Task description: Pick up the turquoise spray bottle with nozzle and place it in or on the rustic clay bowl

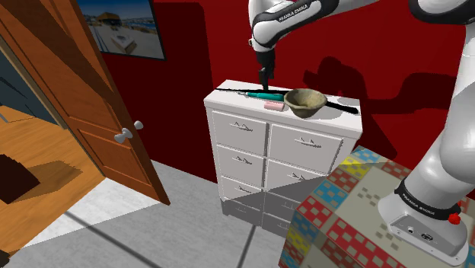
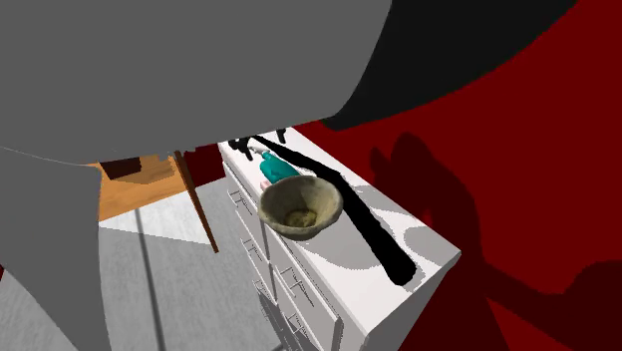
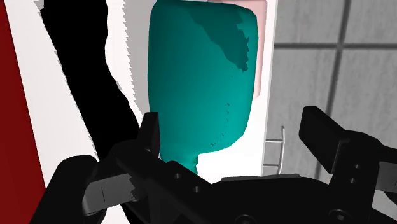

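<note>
Robot arm (image 1: pixel 293 19) reaches over a white chest of drawers (image 1: pixel 251 145) set against a red wall (image 1: pixel 198 53), its black gripper (image 1: pixel 263 79) poised just above a turquoise spray bottle (image 1: pixel 261 97). The bottle lies on its side on the chest's top, at the shoulder view's left of a brownish clay bowl (image 1: pixel 304 102), which stands upright close beside it. A small pink block (image 1: pixel 274 106) rests against the bottle near the top's front edge.

Seen from the wrist, the two fingers (image 3: pixel 149 130) stand apart and clasp nothing. The bottle's narrow neck points toward the hand and its broad body stretches away. One finger overlaps the edge of the neck; whether it touches cannot be told.

A long black streak (image 2: pixel 379 239) runs across the chest's top behind bottle and bowl. In the shoulder view, a wooden door (image 1: pixel 84 114) with a round knob (image 1: pixel 122 136) stands at the left below a framed picture (image 1: pixel 122 27), and the stand (image 1: pixel 342 221), a box in a chequered patchwork, fills the lower right on the grey floor (image 1: pixel 175 228). A large grey shape (image 2: pixel 150 70) covers the second exterior view's upper left.
</note>
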You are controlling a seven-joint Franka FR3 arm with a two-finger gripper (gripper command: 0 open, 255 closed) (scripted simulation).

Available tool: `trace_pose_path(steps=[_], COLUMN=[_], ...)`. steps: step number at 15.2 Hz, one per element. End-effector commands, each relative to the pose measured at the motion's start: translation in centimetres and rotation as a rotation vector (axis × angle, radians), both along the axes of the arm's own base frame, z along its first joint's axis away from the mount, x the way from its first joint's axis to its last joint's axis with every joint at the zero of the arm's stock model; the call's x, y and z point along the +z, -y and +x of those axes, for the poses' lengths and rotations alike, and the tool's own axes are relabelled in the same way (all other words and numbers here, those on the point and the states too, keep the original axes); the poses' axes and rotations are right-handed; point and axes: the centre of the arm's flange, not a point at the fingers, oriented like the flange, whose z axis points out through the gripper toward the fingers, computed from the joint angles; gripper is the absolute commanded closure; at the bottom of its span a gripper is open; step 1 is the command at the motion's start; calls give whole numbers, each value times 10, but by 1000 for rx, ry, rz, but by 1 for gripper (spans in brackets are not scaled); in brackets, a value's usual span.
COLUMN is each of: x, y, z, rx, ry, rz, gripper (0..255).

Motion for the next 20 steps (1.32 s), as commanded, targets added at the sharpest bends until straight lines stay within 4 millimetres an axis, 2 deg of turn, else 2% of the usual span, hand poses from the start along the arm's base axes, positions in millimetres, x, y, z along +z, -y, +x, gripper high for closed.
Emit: trace_pose_path(steps=[1,7,15,20], x=[-12,-59,-98,-98], y=[-3,-14,-3,-3], z=[24,91,90,90], rx=[23,89,90,90], ry=[-8,-31,-31,-31], rz=[-21,-82,-83,-83], gripper=[0,0,0,0])
